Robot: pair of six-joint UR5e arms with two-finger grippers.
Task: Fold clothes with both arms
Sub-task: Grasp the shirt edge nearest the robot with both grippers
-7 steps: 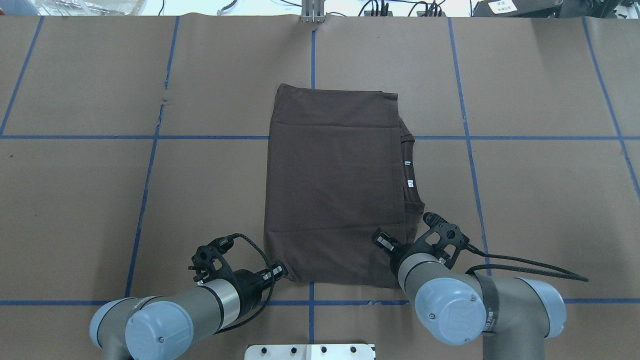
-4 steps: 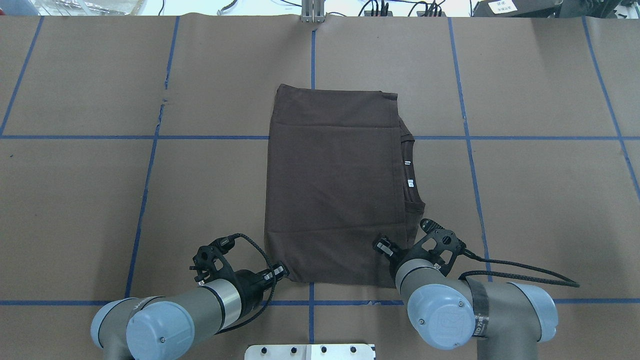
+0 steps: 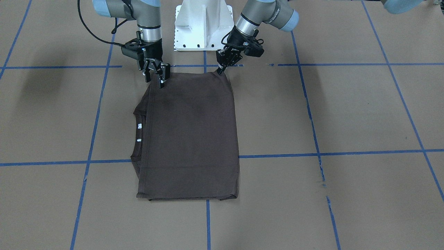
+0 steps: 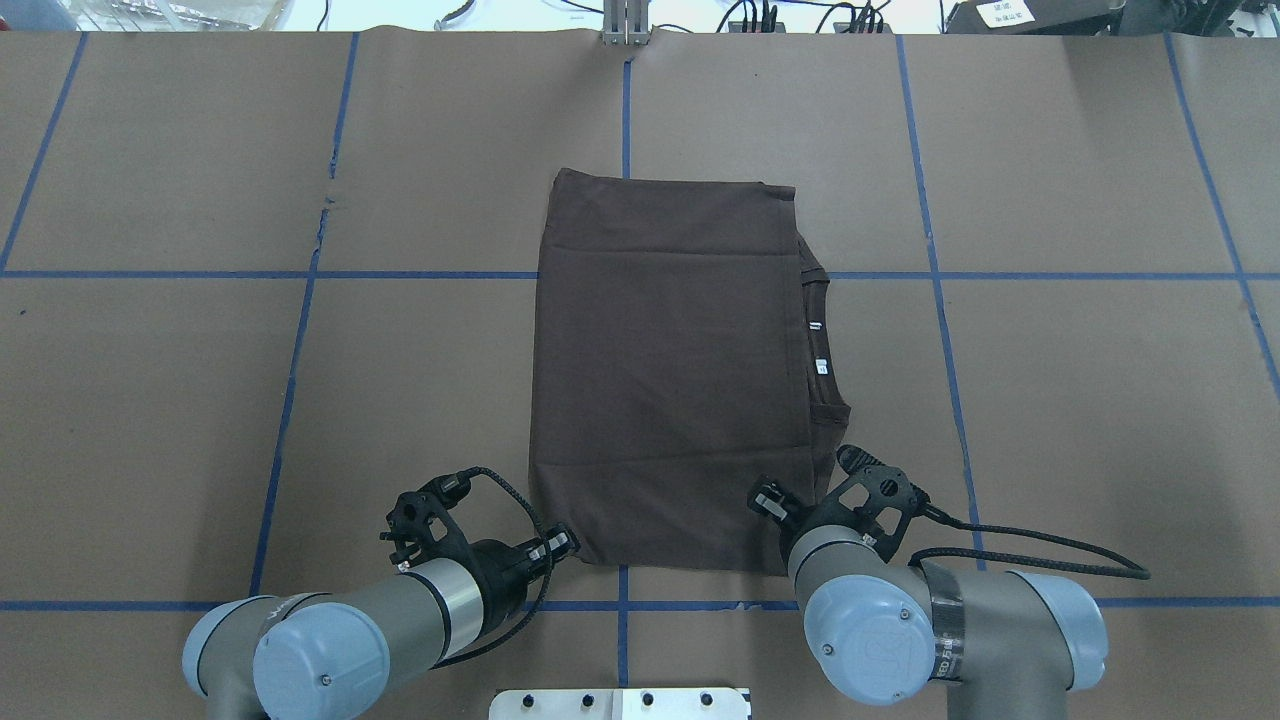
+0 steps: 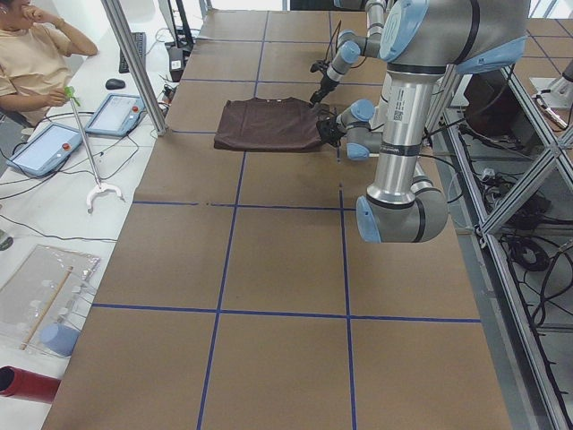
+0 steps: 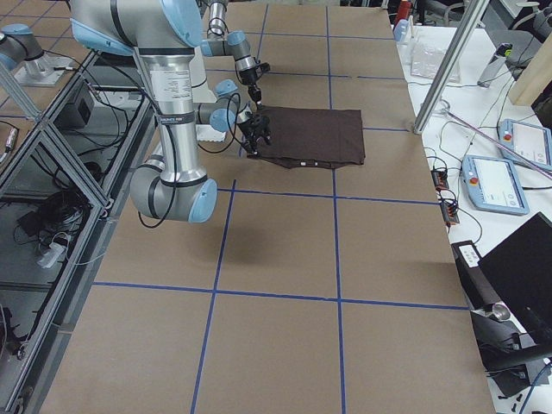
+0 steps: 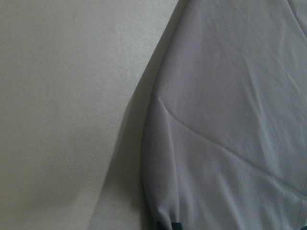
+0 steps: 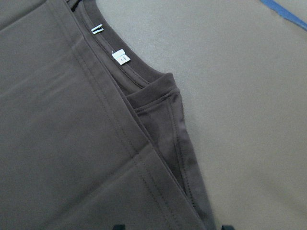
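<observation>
The T-shirt lies in the middle of the table. The left gripper is at its robot-side left corner, the right gripper at its robot-side right corner.

Your two arms, both bent low and forward.
Your left arm slants down, its left gripper with jaws pressed together; your right arm holds its wrist upright, the right gripper pointing down, jaws spread.

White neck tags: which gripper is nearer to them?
Right. The right gripper is over the T-shirt corner on the side of the neck tags; the left gripper at the opposite corner.
</observation>
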